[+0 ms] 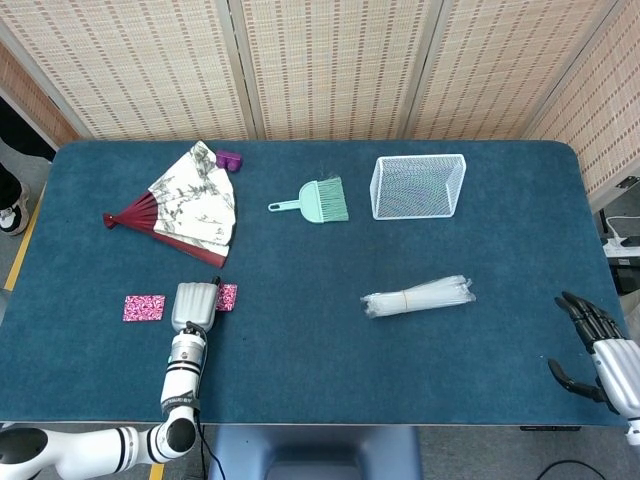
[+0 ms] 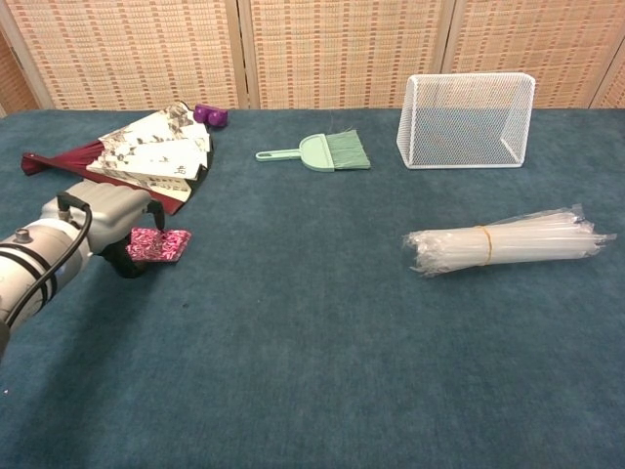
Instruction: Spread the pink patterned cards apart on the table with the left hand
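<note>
Two pink patterned cards lie apart near the table's front left. One card (image 1: 143, 307) lies by itself to the left. The other card (image 1: 228, 296) (image 2: 161, 244) lies flat on the cloth with its left edge under my left hand (image 1: 195, 304) (image 2: 103, 227). That hand is palm down, its dark fingertips over the card's left edge, and it lifts nothing. The chest view does not show the left card. My right hand (image 1: 598, 346) hangs off the table's front right corner, fingers spread and empty.
A folding paper fan (image 1: 188, 206) lies just behind the cards, with a small purple object (image 1: 230, 159) at its top. A green hand brush (image 1: 315, 201), a white wire basket (image 1: 418, 186) and a bundle of clear straws (image 1: 417, 296) lie further right.
</note>
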